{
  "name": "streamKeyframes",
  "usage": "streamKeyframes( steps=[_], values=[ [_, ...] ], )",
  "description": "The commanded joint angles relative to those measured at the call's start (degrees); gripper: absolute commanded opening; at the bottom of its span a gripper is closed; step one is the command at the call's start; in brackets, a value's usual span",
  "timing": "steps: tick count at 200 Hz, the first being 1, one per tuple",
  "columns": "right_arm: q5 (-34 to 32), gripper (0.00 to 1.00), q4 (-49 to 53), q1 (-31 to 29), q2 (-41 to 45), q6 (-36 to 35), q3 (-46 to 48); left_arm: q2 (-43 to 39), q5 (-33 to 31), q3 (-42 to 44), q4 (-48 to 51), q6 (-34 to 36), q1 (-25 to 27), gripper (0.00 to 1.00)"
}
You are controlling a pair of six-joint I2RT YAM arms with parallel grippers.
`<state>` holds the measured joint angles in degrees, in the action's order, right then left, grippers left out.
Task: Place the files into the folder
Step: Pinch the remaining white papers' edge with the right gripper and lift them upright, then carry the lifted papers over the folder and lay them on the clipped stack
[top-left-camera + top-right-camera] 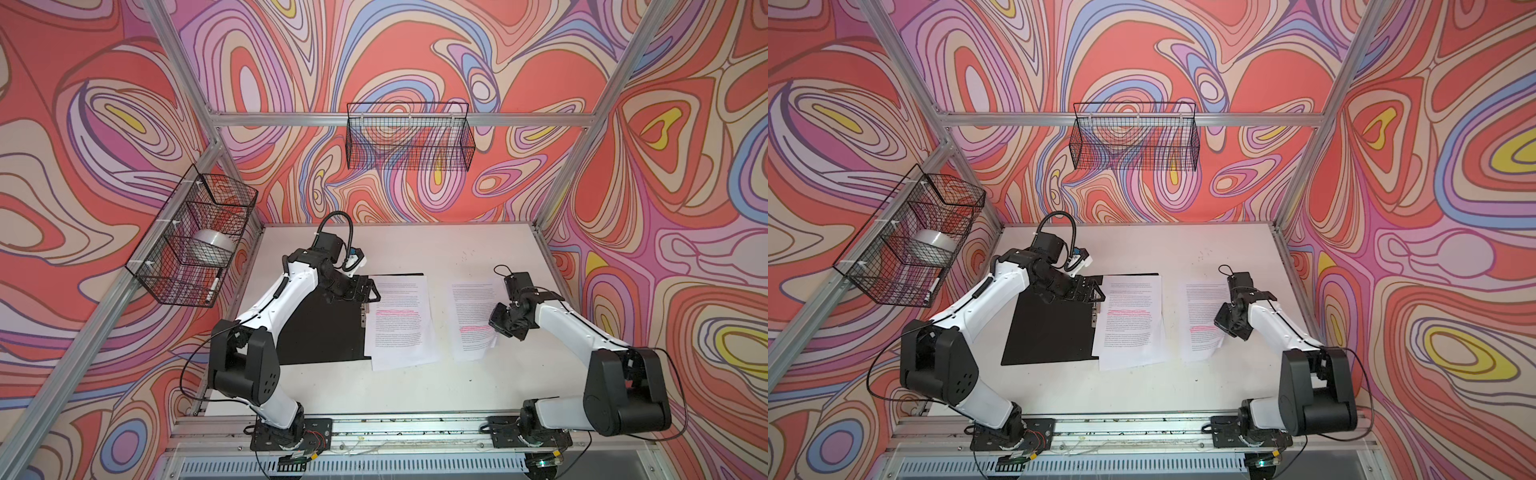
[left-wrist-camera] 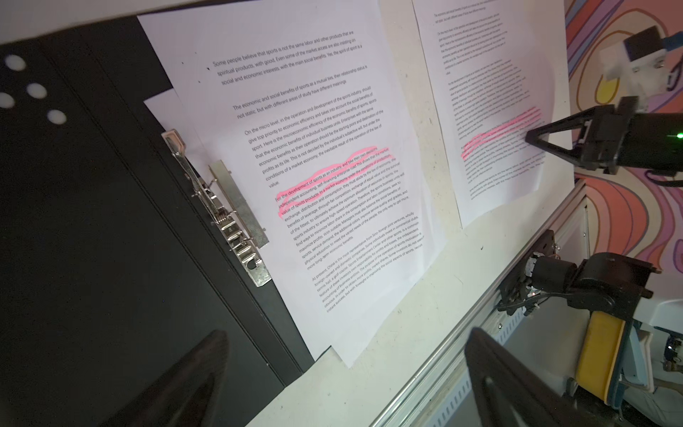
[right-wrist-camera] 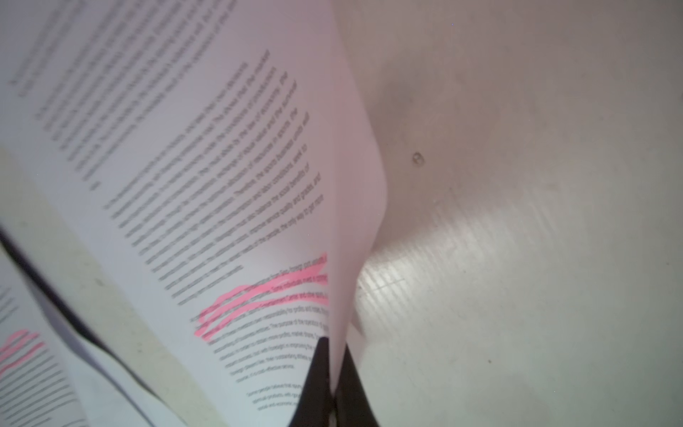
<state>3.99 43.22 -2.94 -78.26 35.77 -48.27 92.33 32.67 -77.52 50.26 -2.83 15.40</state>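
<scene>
The right claw (image 3: 334, 345) is pinched shut on the edge of the loose sheet (image 1: 471, 316) that faces the worktop's (image 1: 415, 395) right edge. That edge curls up while the rest of the sheet lies flat, well apart from the folder (image 1: 328, 332).

A grip this thin and this close to the margin could slip. A quick drag towards the folder could crease the page or tear it at the pinch. The trailing corner could also catch the stacked sheets (image 1: 401, 320), which lie askew across the folder's right half beside the metal clip (image 2: 229, 218), and push them off.

The right arm reaches in low from the right edge, elbow bent, wrist turned towards the centre. The left arm stretches over the open black folder at centre left. The left claw (image 1: 371, 292) hangs wide and empty above the clip.
</scene>
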Motion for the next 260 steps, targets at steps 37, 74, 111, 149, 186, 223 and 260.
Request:
streamKeyframes(
  steps=[37, 74, 111, 149, 186, 223, 260],
  values=[
    [12.45, 0.00, 2.45, -0.23, 4.68, -4.39, -10.47, 2.41, -1.81, -4.93, 0.80, -3.06, -1.04, 1.00],
    [18.39, 0.00, 2.46, -2.03, 5.28, -4.49, -17.84, 4.87, -0.49, -7.09, 1.34, -5.28, -3.16, 1.00],
    [20.13, 0.00, 2.33, -8.63, 2.69, -3.97, -24.58, 6.64, 0.32, -7.78, 1.05, -7.25, -5.26, 1.00],
    [19.48, 0.00, -0.59, -16.12, -0.52, -1.96, -29.46, 6.51, -0.19, -8.05, 1.09, -7.89, -6.32, 1.00],
    [21.48, 0.00, -5.00, -20.71, -2.95, -0.03, -31.10, 4.97, -1.50, -7.64, 0.78, -7.55, -6.52, 1.00],
    [21.41, 0.01, -9.13, -24.80, -3.98, 1.70, -31.56, 4.76, -1.65, -7.64, 0.89, -7.89, -6.70, 1.00],
    [18.34, 0.01, -13.25, -25.27, -4.33, 4.47, -25.59, 4.78, -1.01, -7.65, 1.20, -8.42, -6.70, 1.00]
  ],
)
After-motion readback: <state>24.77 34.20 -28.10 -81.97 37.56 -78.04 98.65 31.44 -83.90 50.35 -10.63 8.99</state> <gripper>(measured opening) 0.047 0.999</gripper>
